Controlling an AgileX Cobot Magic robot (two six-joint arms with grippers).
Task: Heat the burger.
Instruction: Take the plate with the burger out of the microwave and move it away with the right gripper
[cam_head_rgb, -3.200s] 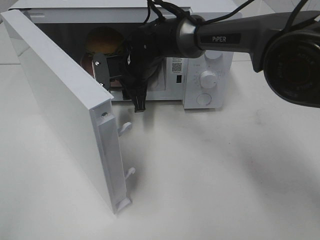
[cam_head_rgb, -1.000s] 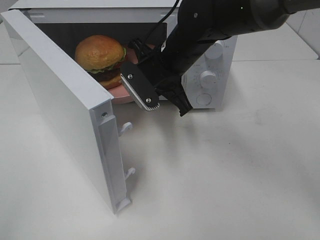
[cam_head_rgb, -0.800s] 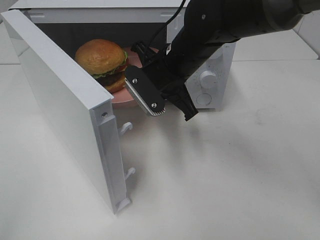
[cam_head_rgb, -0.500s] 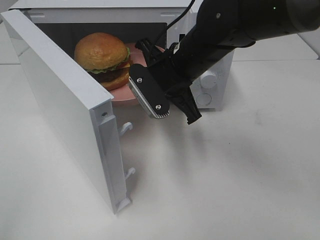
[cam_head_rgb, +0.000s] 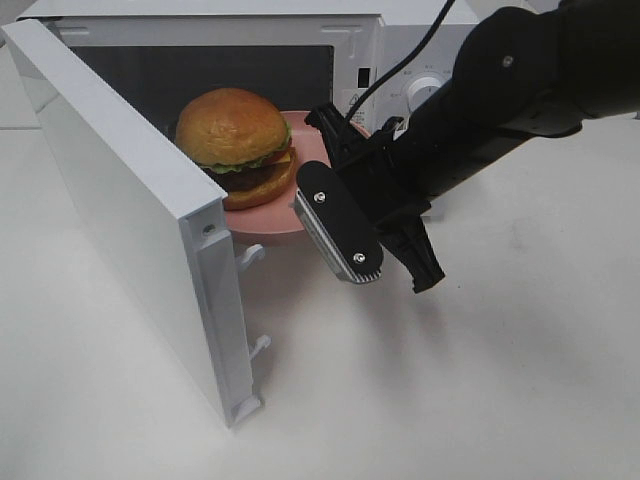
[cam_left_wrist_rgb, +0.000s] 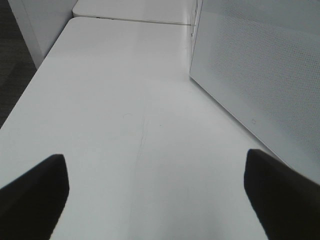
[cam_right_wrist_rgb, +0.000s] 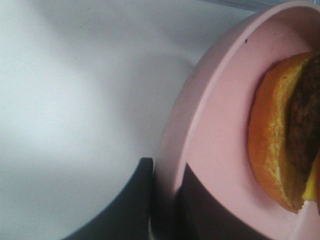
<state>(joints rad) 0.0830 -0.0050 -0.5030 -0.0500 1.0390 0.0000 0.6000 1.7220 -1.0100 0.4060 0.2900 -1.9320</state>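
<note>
The burger (cam_head_rgb: 235, 135), with a golden bun and a lettuce edge, sits on a round pink plate (cam_head_rgb: 272, 218) at the mouth of the open microwave (cam_head_rgb: 300, 30). My right gripper (cam_head_rgb: 303, 200) is shut on the plate's near rim, and the plate hangs partly out over the table. In the right wrist view the pink plate rim (cam_right_wrist_rgb: 200, 115) is pinched in my right gripper (cam_right_wrist_rgb: 167, 210), with the burger (cam_right_wrist_rgb: 280, 145) close behind. My left gripper (cam_left_wrist_rgb: 157, 195) is open over bare table and holds nothing.
The microwave's white door (cam_head_rgb: 120, 200) stands swung wide open toward the front left, with its hooks facing the plate. Its outer face (cam_left_wrist_rgb: 260, 75) fills one side of the left wrist view. The control knobs (cam_head_rgb: 425, 90) are behind my right arm.
My right gripper has drawn the pink plate and burger outward from inside the microwave, toward the front right. The door has not moved.
</note>
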